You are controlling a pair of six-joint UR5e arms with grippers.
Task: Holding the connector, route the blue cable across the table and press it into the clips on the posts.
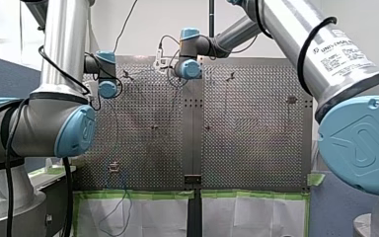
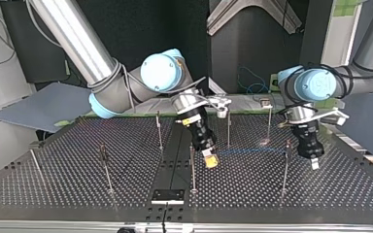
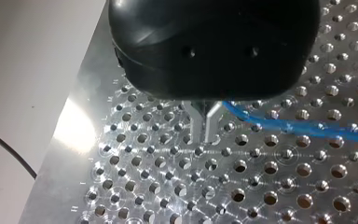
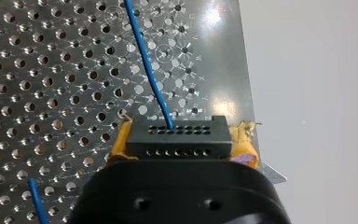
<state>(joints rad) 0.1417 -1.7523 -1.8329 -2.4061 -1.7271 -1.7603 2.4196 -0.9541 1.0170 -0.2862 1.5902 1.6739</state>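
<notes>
- Metal table [image 2: 77, 160], shiny and full of little holes, is the biggest thing here. Thin posts [image 2: 192, 167] stand up from it.
- My right gripper [image 2: 211, 160] hangs low near the middle of the table, just beside 1 of the posts. Its yellow pads [image 4: 244, 142] squeeze the black connector [image 4: 175, 137] from 2 sides.
- My left gripper [image 3: 204, 125] hangs just above the table, near a post [image 2: 285, 167] at the top view's right. Its 2 metal fingers [image 3: 196, 123] sit close together, and I see nothing between them.
- The blue cable [image 4: 147, 65] comes out of the connector. It runs in a line above the table toward that post and passes just beside the left fingers. The clips are too small to see, so I cannot tell if the cable sits in 1.
- I think a hard pull could bend a thin post or tug the cable out of the connector. If the cable goes too high or too low, it could miss the clip and slide off.
</notes>
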